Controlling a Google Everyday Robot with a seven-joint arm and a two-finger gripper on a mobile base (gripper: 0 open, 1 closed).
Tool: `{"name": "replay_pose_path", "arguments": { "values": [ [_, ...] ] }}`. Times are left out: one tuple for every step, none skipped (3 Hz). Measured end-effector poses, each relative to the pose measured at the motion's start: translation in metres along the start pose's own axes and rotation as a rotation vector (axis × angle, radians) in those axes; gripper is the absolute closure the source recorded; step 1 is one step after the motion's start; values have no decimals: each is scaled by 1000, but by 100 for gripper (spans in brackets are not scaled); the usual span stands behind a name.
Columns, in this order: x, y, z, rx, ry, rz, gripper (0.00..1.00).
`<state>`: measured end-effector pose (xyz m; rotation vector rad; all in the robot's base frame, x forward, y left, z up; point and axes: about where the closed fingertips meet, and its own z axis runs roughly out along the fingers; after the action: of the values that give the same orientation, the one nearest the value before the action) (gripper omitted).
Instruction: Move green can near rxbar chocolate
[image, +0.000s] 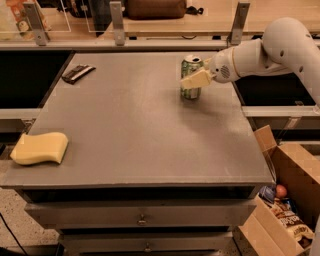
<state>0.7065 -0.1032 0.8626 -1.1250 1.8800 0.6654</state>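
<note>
The green can (190, 92) stands upright at the far right of the grey table (140, 140), its silver top showing. My gripper (194, 76) reaches in from the right on the white arm and is shut on the can, with one pale finger (196, 79) across its front. The rxbar chocolate (77, 73) lies flat at the table's far left corner, well apart from the can. The far finger is hidden behind the can.
A yellow sponge (40, 148) lies at the table's near left edge. An open cardboard box (292, 170) with snacks stands on the floor at the right. A shelf with metal posts (117, 22) runs behind the table.
</note>
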Motion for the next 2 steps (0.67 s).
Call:
{"name": "replay_pose_path", "arguments": {
  "values": [
    [0,0,0,0,0,0,100],
    [-22,6,34,-64,-37,-27,100]
  ]
}}
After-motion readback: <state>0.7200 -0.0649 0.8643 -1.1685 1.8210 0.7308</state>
